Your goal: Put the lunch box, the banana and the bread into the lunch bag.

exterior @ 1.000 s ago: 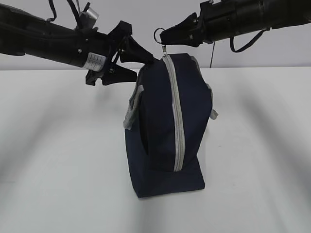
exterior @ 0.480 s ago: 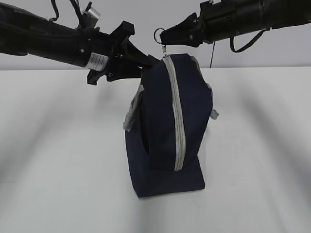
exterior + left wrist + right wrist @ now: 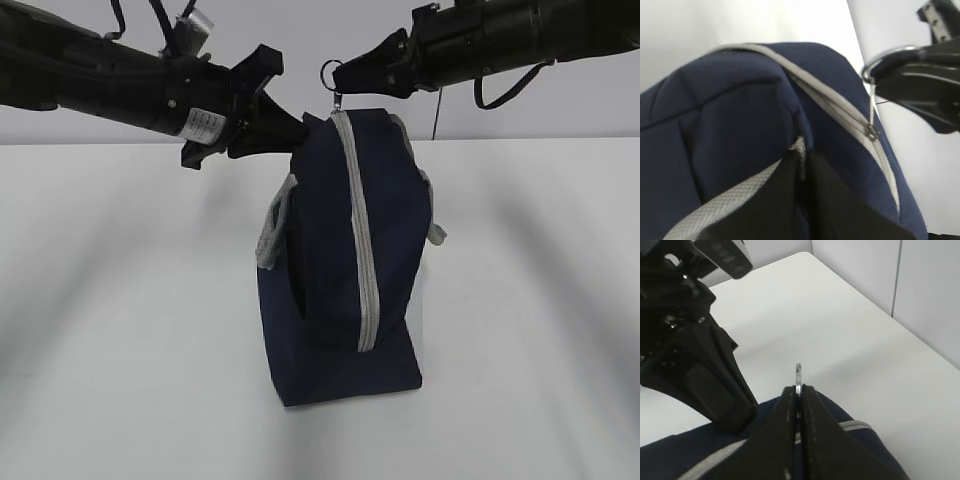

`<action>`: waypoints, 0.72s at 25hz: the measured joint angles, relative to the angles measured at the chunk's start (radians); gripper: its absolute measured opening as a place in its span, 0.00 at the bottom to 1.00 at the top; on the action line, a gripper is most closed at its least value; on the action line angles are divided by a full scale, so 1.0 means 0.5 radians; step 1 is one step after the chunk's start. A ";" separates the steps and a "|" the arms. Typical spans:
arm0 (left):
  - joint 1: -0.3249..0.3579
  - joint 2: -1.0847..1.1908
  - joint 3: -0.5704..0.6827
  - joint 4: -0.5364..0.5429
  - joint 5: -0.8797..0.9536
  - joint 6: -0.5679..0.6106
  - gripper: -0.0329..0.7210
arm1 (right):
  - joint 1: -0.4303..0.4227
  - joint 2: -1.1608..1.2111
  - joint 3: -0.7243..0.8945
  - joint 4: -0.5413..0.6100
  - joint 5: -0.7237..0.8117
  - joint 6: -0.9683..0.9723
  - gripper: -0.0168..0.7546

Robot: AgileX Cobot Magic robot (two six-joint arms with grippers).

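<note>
The navy lunch bag (image 3: 340, 260) stands on end on the white table, its grey zipper (image 3: 362, 250) running down the face towards me. My left gripper (image 3: 298, 127) is shut on the bag's top left edge. In the left wrist view its fingers (image 3: 785, 200) pinch navy fabric and grey handle webbing (image 3: 730, 202). My right gripper (image 3: 340, 76) is shut on the metal ring pull (image 3: 329, 70) above the bag's top. The ring (image 3: 798, 371) pokes out between the closed jaws. The lunch box, the banana and the bread are out of view.
The white table (image 3: 120, 300) spreads out on both sides of the bag, with a pale wall behind. Both arms reach in from above the bag's top. A thin dark cable (image 3: 435, 115) hangs behind the right arm.
My left gripper has gone from wide open to shut on the bag's top left edge and moved slightly right. The right gripper has stayed shut on the ring pull.
</note>
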 joint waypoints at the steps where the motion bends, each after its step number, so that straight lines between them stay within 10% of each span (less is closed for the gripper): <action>1: 0.000 -0.022 0.000 0.016 -0.015 0.011 0.07 | 0.000 0.004 0.000 0.000 -0.004 0.000 0.00; 18: 0.000 -0.133 0.000 0.227 -0.096 0.045 0.07 | 0.000 0.062 -0.079 0.004 -0.010 -0.033 0.00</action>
